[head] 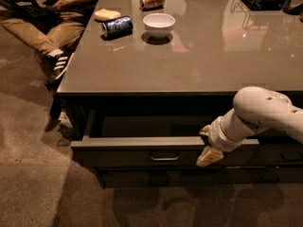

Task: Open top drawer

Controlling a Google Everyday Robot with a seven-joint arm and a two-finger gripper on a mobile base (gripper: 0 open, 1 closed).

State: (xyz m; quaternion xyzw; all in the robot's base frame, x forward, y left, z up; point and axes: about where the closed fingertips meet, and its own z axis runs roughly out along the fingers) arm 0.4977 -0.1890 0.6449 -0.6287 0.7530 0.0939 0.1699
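White jointed robot arm enters from the right, elbow raised at the counter edge, forearm angled down and left. Gripper sits at the top drawer, a wide dark grey flat-fronted panel with a small metal bar handle, standing part-way out. Fingers apart: one behind the front's rim, one across its face; actual grip undetermined. On the grey countertop: white round bowl, blue can on its side. Seated person at the left corner.

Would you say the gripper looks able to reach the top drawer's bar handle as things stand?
Probably yes: the gripper is at the front of the open top drawer, close beside its handle, and nothing stands between them along the drawer front.
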